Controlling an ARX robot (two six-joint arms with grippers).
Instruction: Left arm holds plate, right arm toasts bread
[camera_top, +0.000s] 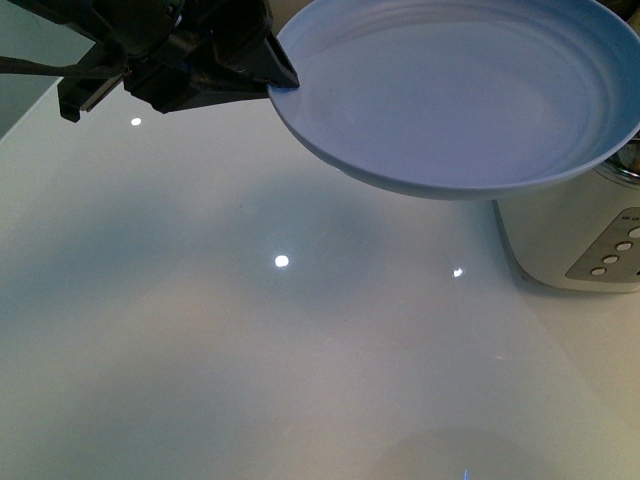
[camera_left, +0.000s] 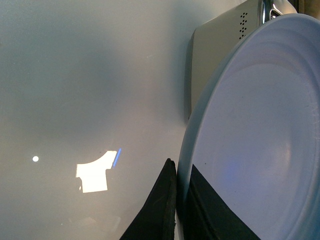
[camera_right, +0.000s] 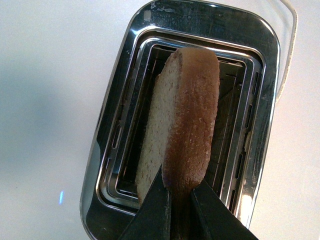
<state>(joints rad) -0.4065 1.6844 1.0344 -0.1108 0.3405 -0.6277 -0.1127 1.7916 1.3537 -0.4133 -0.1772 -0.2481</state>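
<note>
Bread (camera_right: 186, 120), one slice, stands on edge between the two dark fingers of the right gripper (camera_right: 181, 197), which clamp its tan crust. Out from those jaws the slice reaches over the single slot of the one chrome toaster (camera_right: 150, 30); whether it has entered the slot I cannot tell. Its face is pale brown and its crust darker. The left gripper (camera_top: 275, 75) pinches the rim of the one plate (camera_top: 450, 100), a finger on each side. The plate is pale blue and faintly ringed, and it spreads away from the jaws, above the glossy white table (camera_top: 200, 350).
</note>
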